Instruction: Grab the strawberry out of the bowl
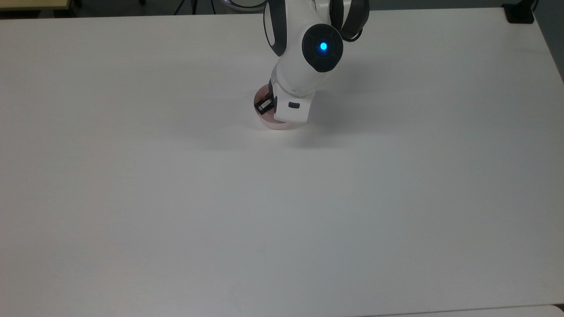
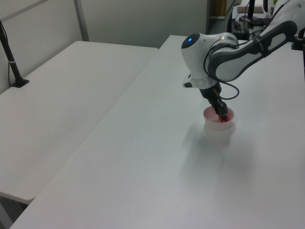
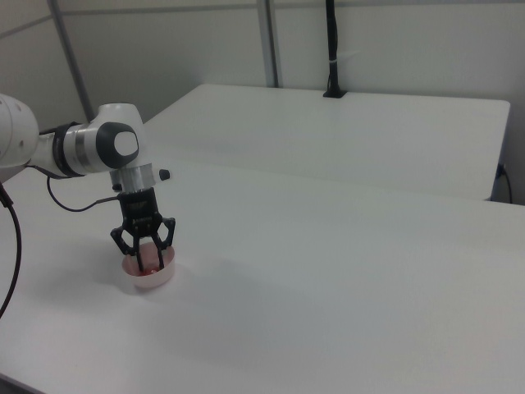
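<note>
1. Right now, gripper (image 3: 144, 261) down inside the pink bowl (image 3: 161, 277), fingers pointing down at a slant, tips below the rim in the right view.
2. Fingers drawn in close around a small red thing in the bowl, prob. the strawberry (image 3: 148, 259); pinching it or just beside it, can't tell for sure. Outer linkage arms splayed wide above the rim.
3. Strawberry low in the bowl, seen as a red patch betw. the fingertips in the left view (image 2: 221, 118); cap and shape too small to make out.
4. Bowl upright on the white worktop (image 1: 176, 198), towards the far edge in the top view, mostly covered there by the arm's (image 1: 304, 66) white wrist; just a pink crescent (image 1: 275, 124) peeking out at the near side.
5. Gripper (image 2: 221, 116) reaching in at a slant from the left view's upper left; bowl (image 2: 217, 128) under it, faint shadow on the worktop beside it.
6. Blue light lit on the arm's wrist joint, top and left views.
7. Second white table beyond the worktop w/ a black post (image 3: 331, 49) in the right view.
</note>
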